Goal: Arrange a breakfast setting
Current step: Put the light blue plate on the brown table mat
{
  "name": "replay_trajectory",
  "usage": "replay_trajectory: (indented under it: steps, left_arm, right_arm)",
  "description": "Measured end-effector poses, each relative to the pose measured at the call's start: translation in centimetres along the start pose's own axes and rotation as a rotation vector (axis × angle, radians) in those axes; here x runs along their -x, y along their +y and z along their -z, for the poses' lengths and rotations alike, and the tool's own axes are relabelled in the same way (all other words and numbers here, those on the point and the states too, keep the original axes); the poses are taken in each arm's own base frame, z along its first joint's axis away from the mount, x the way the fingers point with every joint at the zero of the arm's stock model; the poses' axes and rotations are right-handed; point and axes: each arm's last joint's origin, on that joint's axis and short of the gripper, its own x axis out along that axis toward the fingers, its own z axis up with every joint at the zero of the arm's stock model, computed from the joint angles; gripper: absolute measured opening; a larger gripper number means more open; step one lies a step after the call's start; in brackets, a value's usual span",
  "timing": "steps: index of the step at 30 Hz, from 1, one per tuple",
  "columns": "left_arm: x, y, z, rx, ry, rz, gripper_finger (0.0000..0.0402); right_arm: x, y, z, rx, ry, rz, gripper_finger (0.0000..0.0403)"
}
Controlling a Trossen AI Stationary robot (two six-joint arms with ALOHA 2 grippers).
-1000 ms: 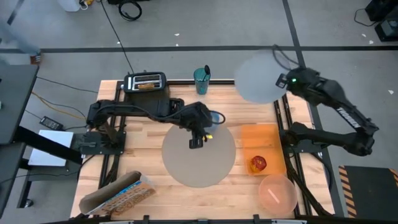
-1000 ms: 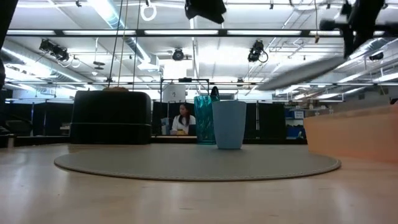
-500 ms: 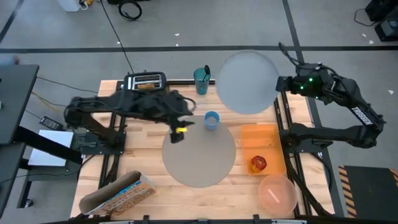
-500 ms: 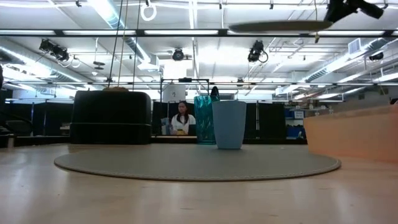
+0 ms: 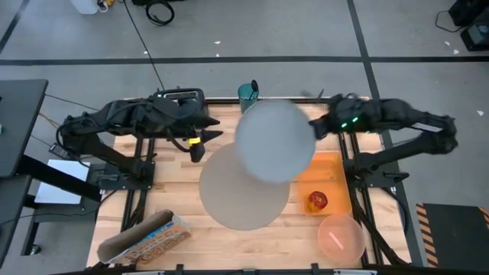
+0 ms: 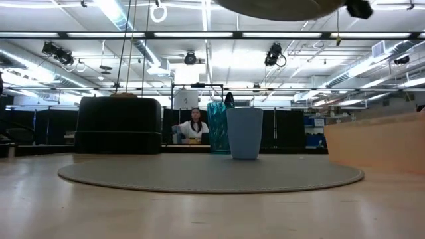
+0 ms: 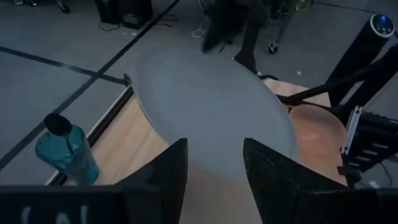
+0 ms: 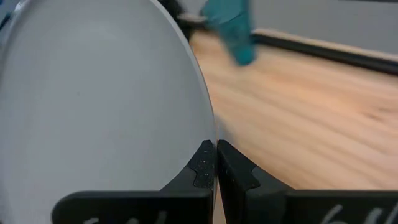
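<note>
Since half a second ago the plate (image 5: 273, 140) has swung inward from the counter's (image 5: 164, 200) far edge and now hangs in the air over the far right part of the placemat (image 5: 243, 200). The right claw (image 5: 319, 127) is pinched shut on its rim. The left claw (image 5: 200, 143), fingers parted and empty, has drawn back toward the toaster (image 5: 178, 99). The cup (image 6: 244, 133) stands at the placemat's far edge.

Right end effector (image 8: 216, 163) clamped; left end effector (image 7: 214, 180) parted.
</note>
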Motion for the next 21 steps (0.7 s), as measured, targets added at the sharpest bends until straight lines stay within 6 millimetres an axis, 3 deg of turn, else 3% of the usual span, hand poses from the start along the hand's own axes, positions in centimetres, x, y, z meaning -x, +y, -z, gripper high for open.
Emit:
replay_trajectory:
  steps: [10, 16, 21]
  left_arm:
    - [1.7, 0.0, 0.7, -0.02, 0.049, 0.016, 0.0164]
    - [3.9, 0.1, 2.1, -0.109, 0.146, 0.036, 0.0164]
    - [6.3, 0.2, 3.1, -0.169, 0.199, 0.103, 0.0164]
  right_arm:
    - [-6.6, 9.0, 6.7, -0.011, 0.132, -0.09, 0.0012]
    - [-10.6, 11.7, 11.4, -0.139, 0.182, -0.027, 0.0012]
    - [-14.4, 12.3, 14.8, -0.243, 0.21, 0.093, 0.0012]
